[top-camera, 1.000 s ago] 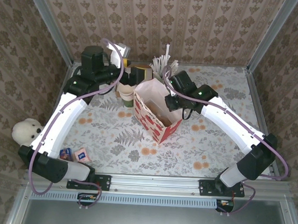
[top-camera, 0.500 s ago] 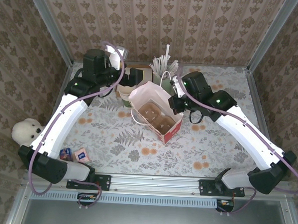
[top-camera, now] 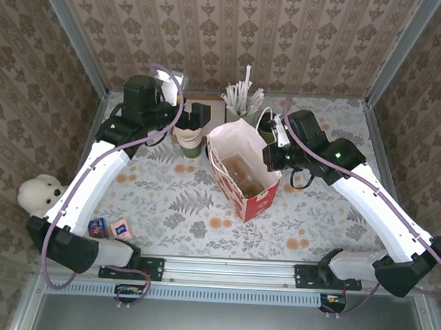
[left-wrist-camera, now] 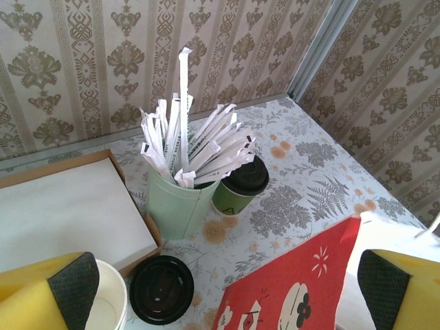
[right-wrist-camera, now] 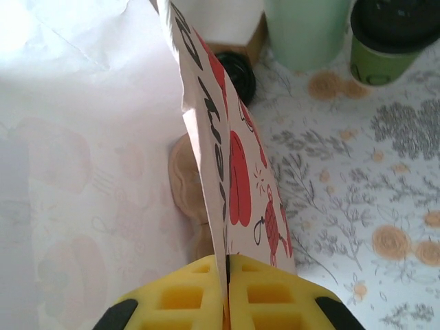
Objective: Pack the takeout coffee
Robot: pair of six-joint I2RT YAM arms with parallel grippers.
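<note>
The takeout coffee [left-wrist-camera: 239,187], a dark green cup with a black lid, stands on the table next to the mint straw cup; the right wrist view has it at the top right [right-wrist-camera: 392,41]. A red and white paper bag [top-camera: 244,173] stands open mid-table with a tan pulp carrier [top-camera: 241,172] inside. My right gripper [top-camera: 274,154] is shut on the bag's right wall [right-wrist-camera: 234,158], its yellow pads [right-wrist-camera: 199,295] pinching the paper edge. Over the stacked cups my left gripper [top-camera: 195,118] hangs open and empty, fingers [left-wrist-camera: 72,289] wide apart, the coffee ahead of it.
A mint cup of white wrapped straws [left-wrist-camera: 180,206] stands beside the coffee. A loose black lid [left-wrist-camera: 161,289] lies in front of it. A box of white napkins [left-wrist-camera: 62,206] and stacked lidless cups [top-camera: 189,137] sit at the back left. A plush toy [top-camera: 41,192] and small packets [top-camera: 110,228] lie near left.
My right gripper has closed on the bag's right wall and drawn it rightward, shifting the bag right and spreading its mouth. The left arm has barely moved.
</note>
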